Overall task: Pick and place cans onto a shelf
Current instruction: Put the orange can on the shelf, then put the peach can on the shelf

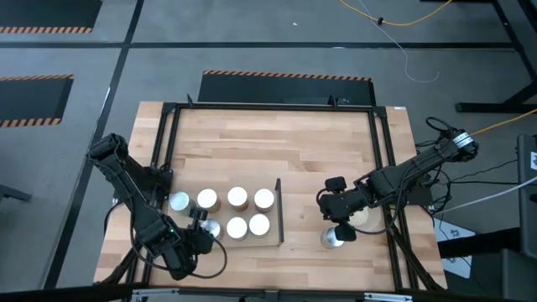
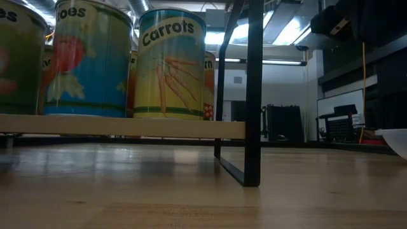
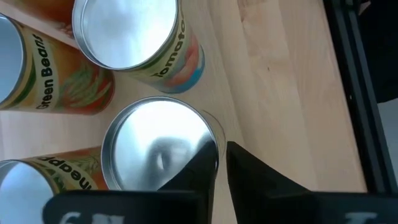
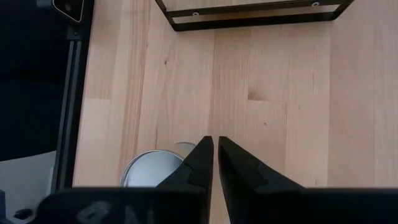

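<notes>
Cans [image 1: 237, 198] stand upright, long axes vertical and round tops up, on the shelf [image 1: 270, 233] at the tabletop's [image 1: 277, 138] near-left area, with the left claw [image 1: 198, 220] just above one near can, fingers nearly together gripping nothing, and the right claw [image 1: 338, 226] closed and empty above a lone can [image 1: 331, 240].

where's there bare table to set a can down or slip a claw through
Bare wood lies across the far half of the table, beyond the cans, and between the shelf frame end and the right claw. Crowded: the shelf, packed with cans, the left claw beside one. A lone can sits under the right claw.
</notes>
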Tool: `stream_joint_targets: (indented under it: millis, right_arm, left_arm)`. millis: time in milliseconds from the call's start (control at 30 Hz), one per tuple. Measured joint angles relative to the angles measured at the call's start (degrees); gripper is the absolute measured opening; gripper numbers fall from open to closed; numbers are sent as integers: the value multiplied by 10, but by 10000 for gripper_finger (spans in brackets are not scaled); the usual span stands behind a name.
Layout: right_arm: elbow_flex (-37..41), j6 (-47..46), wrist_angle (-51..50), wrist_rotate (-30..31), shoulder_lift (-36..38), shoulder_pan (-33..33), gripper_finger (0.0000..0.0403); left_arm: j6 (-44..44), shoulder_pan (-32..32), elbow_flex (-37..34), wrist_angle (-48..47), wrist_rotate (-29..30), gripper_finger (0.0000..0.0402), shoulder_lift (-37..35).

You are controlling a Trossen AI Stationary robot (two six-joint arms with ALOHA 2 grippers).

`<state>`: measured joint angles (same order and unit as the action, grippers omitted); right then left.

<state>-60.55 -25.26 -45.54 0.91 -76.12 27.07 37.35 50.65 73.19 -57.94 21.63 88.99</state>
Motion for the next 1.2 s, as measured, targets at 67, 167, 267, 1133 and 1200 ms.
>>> stream_joint_targets:
  millis: [67,167,267,1133,1200]
  right_arm:
    - [0,0,0,0,0,0,30]
    - [0,0,0,0,0,0,30]
    - [0,0,0,0,0,0,30]
    - [0,0,0,-1,0,0,30]
    - [0,0,0,-1,0,0,30]
  left_arm:
    - [0,0,0,0,0,40,0]
    - [7,0,0,0,0,52,0]
    - [16,0,0,-1,0,64,0]
    - [11,0,0,-2,2,71,-21]
    - [11,0,0,-3,3,71,-22]
